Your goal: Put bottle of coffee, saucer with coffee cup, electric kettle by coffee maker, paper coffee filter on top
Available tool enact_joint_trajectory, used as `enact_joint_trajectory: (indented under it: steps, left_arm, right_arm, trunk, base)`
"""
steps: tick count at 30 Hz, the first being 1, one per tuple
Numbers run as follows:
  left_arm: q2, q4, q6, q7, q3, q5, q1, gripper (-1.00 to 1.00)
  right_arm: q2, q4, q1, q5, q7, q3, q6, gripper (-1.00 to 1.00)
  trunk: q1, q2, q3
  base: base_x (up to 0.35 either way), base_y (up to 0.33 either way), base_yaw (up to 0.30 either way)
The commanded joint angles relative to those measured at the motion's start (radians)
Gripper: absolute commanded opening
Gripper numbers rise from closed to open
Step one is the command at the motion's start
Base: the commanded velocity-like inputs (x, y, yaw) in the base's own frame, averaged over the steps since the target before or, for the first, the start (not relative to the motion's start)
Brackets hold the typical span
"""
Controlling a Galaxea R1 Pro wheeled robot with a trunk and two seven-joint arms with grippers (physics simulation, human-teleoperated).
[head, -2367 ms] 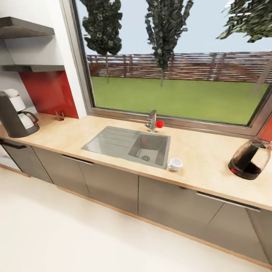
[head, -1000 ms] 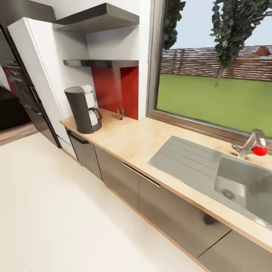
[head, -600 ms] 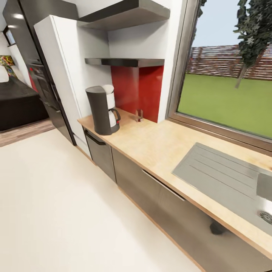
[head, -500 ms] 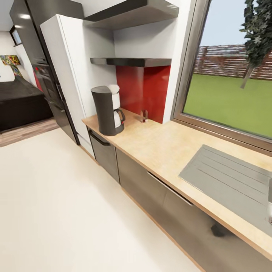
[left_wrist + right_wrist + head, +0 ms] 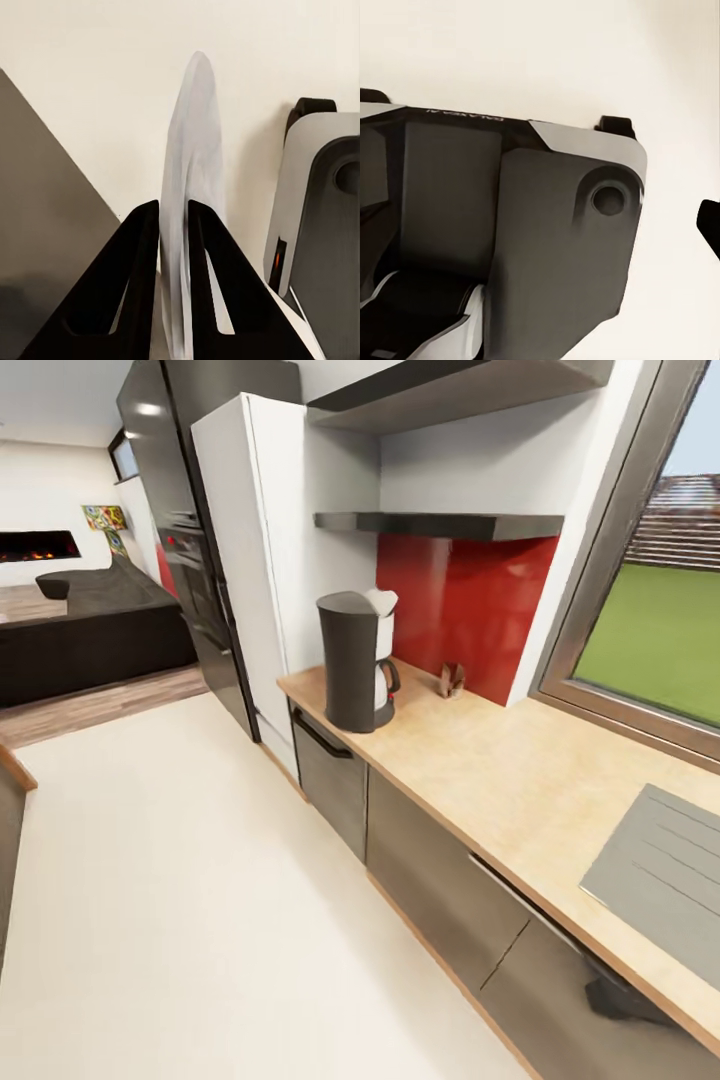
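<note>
The tall grey coffee maker (image 5: 350, 665) stands at the far end of the tan kitchen countertop (image 5: 500, 770), with a white crumpled paper coffee filter (image 5: 381, 601) on its top. Just beyond it, against the red backsplash, sits a small brownish thing (image 5: 452, 680) that looks like an open holder. Above hang the two black kitchen shelf boards (image 5: 440, 522), with nothing visible on them. In the left wrist view my left gripper (image 5: 174, 206) is shut on a thin white wavy sheet, which looks like a paper coffee filter. The cup and kettle are out of view.
A white tall cabinet (image 5: 250, 540) and black oven column (image 5: 190, 550) close the counter's end. The sink's drainboard (image 5: 665, 860) is at the right edge. Pale floor spreads left toward a dark sofa (image 5: 90, 625). My own grey base (image 5: 510, 225) shows over the floor.
The head camera has swung left along the counter. The sink's bowl, cup and kettle have left the view, and the coffee maker has come to the middle and looks closer.
</note>
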Motion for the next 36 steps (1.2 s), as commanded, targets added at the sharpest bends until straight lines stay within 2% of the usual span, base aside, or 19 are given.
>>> enact_joint_trajectory:
  steps: [1, 14, 24, 36]
  left_arm:
    - [0.0, -0.002, 0.004, 0.002, -0.002, 0.005, 0.0, -1.0]
    - [0.0, -0.001, 0.004, 0.002, -0.001, 0.006, 0.0, -1.0]
    - [0.001, -0.002, 0.004, 0.002, 0.0, 0.007, 0.0, -1.0]
    - [0.0, -0.002, 0.004, 0.002, -0.001, 0.007, 0.0, -1.0]
  right_arm:
    - [0.0, -0.001, -0.001, -0.01, 0.001, 0.008, 0.004, 1.0]
    - [0.0, -0.001, -0.001, -0.009, 0.001, 0.008, 0.004, 1.0]
    - [-0.001, -0.001, -0.001, -0.01, 0.001, 0.008, 0.004, 1.0]
    - [-0.006, -0.002, -0.001, -0.012, 0.001, 0.007, 0.006, 1.0]
  trunk:
    - [0.001, -0.002, -0.001]
    - [0.001, -0.002, 0.017]
    - [0.001, -0.002, 0.033]
    - [0.001, -0.002, 0.051]
  base:
    - [0.28, 0.241, 0.23]
    - [0.28, 0.241, 0.118]
    - [0.28, 0.235, 0.0]
    - [0.28, 0.232, -0.083]
